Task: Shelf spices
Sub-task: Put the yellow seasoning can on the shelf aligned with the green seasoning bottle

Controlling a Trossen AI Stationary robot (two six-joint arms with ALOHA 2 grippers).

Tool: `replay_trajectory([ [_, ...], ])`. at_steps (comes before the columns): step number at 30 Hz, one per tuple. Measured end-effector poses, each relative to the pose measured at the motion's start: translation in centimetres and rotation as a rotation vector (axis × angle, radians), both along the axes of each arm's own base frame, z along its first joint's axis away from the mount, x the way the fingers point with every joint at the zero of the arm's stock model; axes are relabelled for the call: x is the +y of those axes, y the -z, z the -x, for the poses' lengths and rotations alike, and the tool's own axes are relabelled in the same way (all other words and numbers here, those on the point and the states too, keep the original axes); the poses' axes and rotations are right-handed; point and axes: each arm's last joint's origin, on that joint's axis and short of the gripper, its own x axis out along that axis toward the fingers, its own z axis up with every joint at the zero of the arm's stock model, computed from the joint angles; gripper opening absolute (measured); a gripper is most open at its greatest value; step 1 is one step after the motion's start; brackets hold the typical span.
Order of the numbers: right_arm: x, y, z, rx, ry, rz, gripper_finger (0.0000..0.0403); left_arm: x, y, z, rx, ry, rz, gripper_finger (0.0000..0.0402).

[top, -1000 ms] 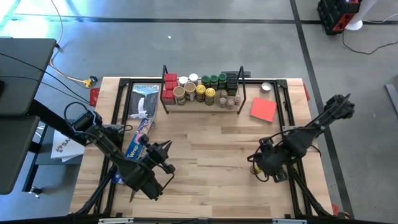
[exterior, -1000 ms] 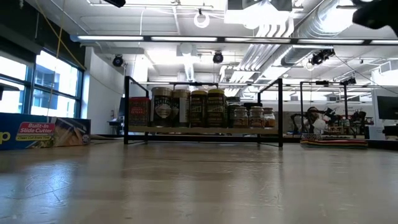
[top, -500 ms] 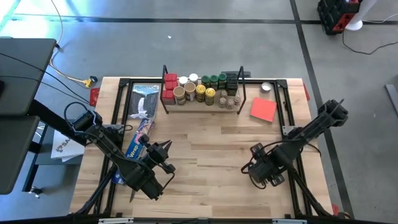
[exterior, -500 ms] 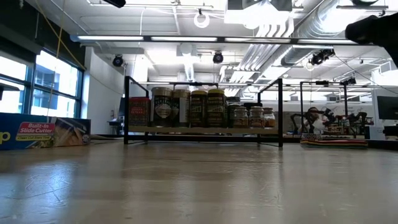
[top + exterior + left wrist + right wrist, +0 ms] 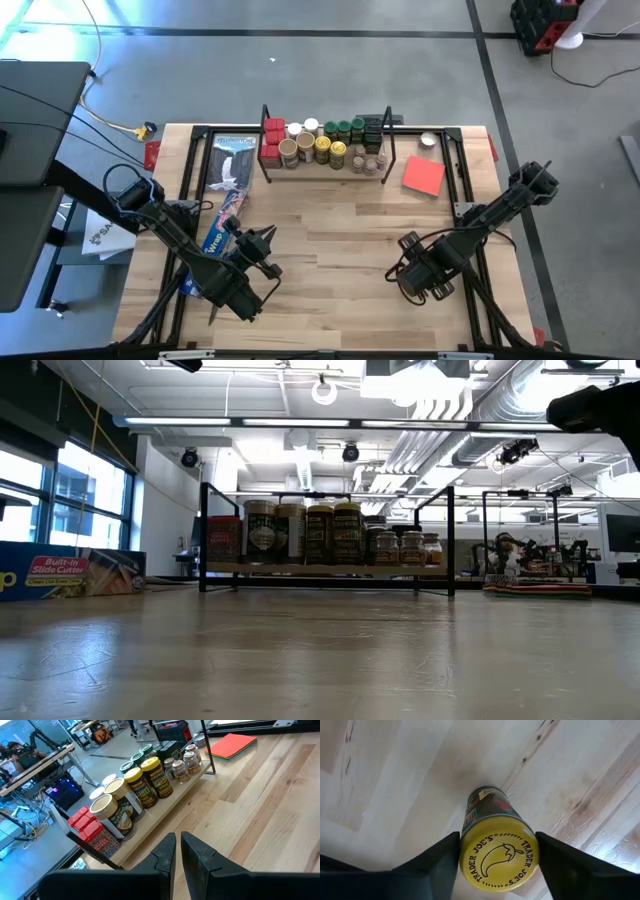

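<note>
**Lower right of the high view: last loose jar, taken from above**

Item: yellow-lidded jar (image 5: pixel 498 857), chilli emblem on the lid. Stands upright on the bare table (image 5: pixel 340 230), well apart from the shelf (image 5: pixel 325 570). Hidden in the high view beneath the arm working over it.

Holder: right gripper (image 5: pixel 412 280), pointed straight down over the jar. Grasps it with one dark finger pressed to each side of the lid. Grips at the lid, probably because that is the widest round part and gives both pads equal bearing. Keeps the jar vertical, ready to go onto the board without tipping.

Destination: shelf, upper centre of the high view, at the table's far edge. Carries the other spices (image 5: pixel 325 145) in tight rows. Groups them by kind: red tins (image 5: pixel 272 140) at the left end, tall gold- and tan-lidded jars next, green and dark lids behind, small jars to the right. Offers little free room, judging from above, so needs a careful pick of slot.

Idle: left gripper (image 5: pixel 178 847), lower left of the high view, clenched on nothing, aimed at the shelf. Parked clear, presumably to leave the right arm's path free.

Not part of the job: blue wrap box (image 5: pixel 222 225) at left, red sheet (image 5: pixel 423 176) right of the shelf.
</note>
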Motion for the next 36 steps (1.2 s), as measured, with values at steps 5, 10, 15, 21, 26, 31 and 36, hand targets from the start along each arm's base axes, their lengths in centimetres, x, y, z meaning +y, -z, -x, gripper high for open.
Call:
replay_trajectory([
  [5,-0.2,-0.1,-0.3,-0.004,0.038,-0.013,0.0206,0.0,0.0,0.0,0.000,0.000,0.000,0.0026],
  [10,-1.0,-0.7,-2.1,-0.080,0.116,-0.070,0.0206,0.0,0.0,0.0,-0.001,0.000,0.001,0.0026],
  [15,-3.1,-2.4,-4.2,-0.141,0.209,-0.092,0.0206,0.0,0.0,0.0,-0.002,0.000,0.001,0.0026],
  [21,-6.0,-4.8,-6.4,-0.262,0.269,-0.060,0.0206,0.0,0.0,0.0,-0.001,0.000,0.001,0.0026],
  [26,-9.6,-7.5,-9.0,-0.384,0.333,-0.013,0.0206,0.0,0.0,0.0,-0.001,0.000,0.001,0.0026],
  [31,-14.4,-9.3,-12.4,-0.366,0.389,0.050,0.0206,0.0,0.0,0.0,-0.001,0.000,0.001,0.0026],
  [36,-19.4,-8.9,-15.3,-0.233,0.443,0.108,0.0206,0.0,0.0,0.0,0.002,-0.001,0.005,0.0026],
])
